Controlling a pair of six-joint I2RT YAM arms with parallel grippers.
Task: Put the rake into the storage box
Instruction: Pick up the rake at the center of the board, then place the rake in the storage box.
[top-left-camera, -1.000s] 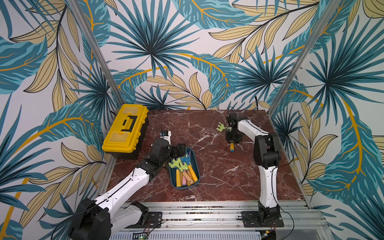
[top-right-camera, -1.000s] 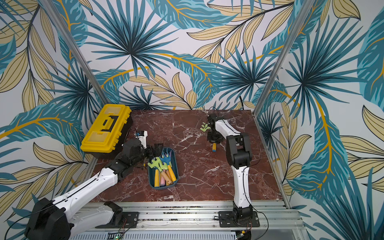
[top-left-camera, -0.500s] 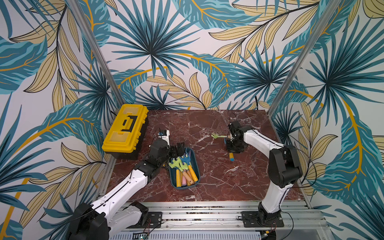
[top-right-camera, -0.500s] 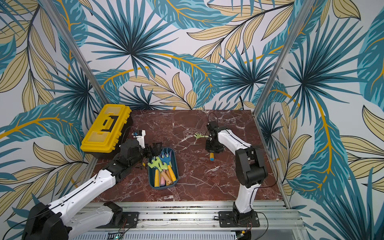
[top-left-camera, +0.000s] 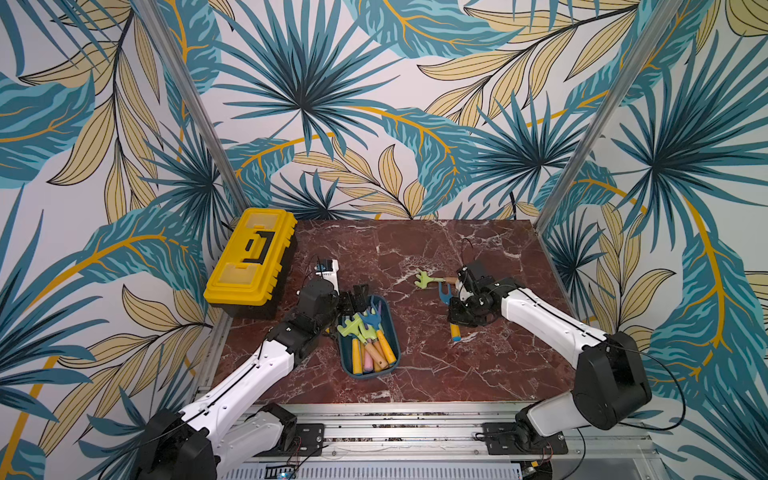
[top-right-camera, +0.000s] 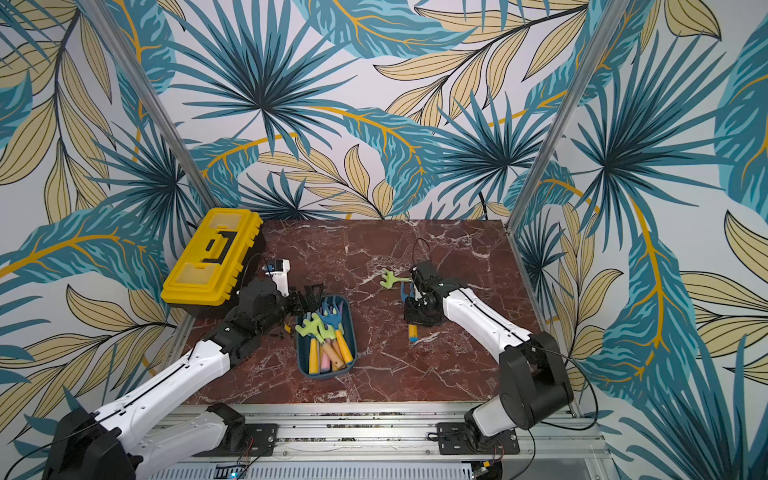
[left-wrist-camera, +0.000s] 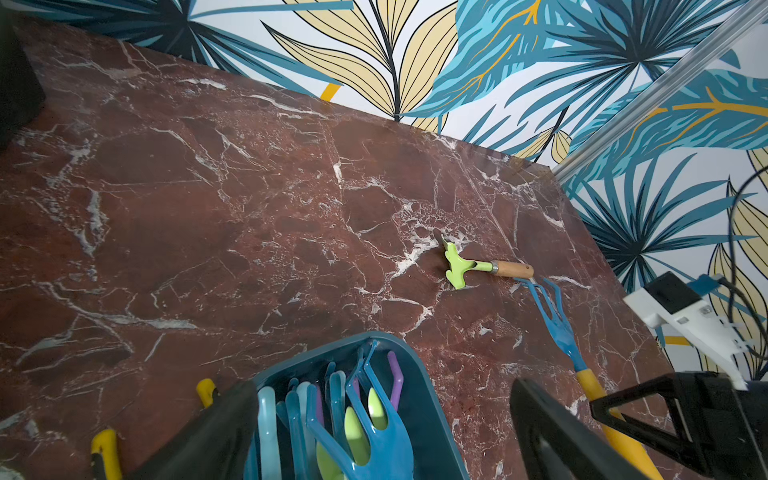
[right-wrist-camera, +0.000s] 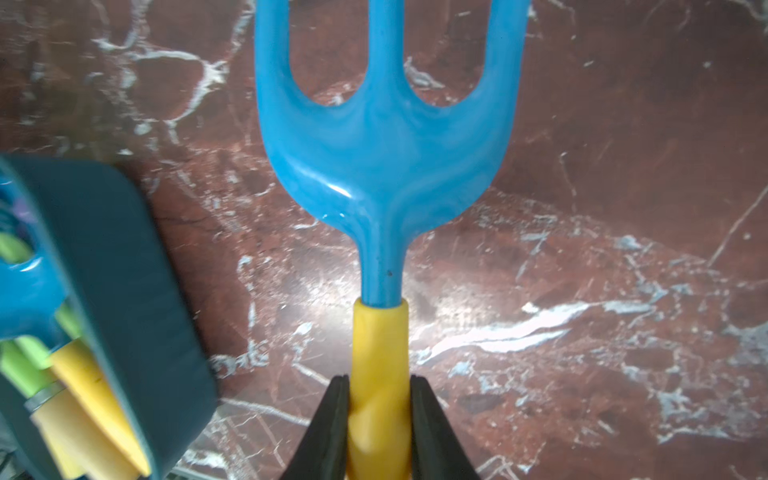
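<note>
**Left edge.** A closed yellow plastic toolbox (top-left-camera: 249, 257) with a black handle sits at the far left corner of the red-brown marble surface (top-left-camera: 415, 374).

**Left of centre.** The left hand (top-left-camera: 354, 296) hovers at the far end of the storage box (top-left-camera: 368, 375), a shallow dark teal plastic tray. Its jaws are spread wide and hold nothing. The tray holds a heap of toy garden tools (top-left-camera: 365, 332) with green and blue heads and yellow, pink and wooden handles.

**Right of centre.** Across a bare strip of marble, the right hand (right-wrist-camera: 379, 380) is clamped on the yellow handle of the rake (right-wrist-camera: 384, 166), a blue three-pronged plastic one, which is outside the tray. A green-headed wooden-handled tool (top-left-camera: 424, 279) lies near its prongs.

**Change over the last second.** The right arm has carried the rake toward the front and its elbow has swung out to the right. The left arm is unchanged.

**Open room.** Bare marble lies between tray and rake, along the far edge, and at the front right.
</note>
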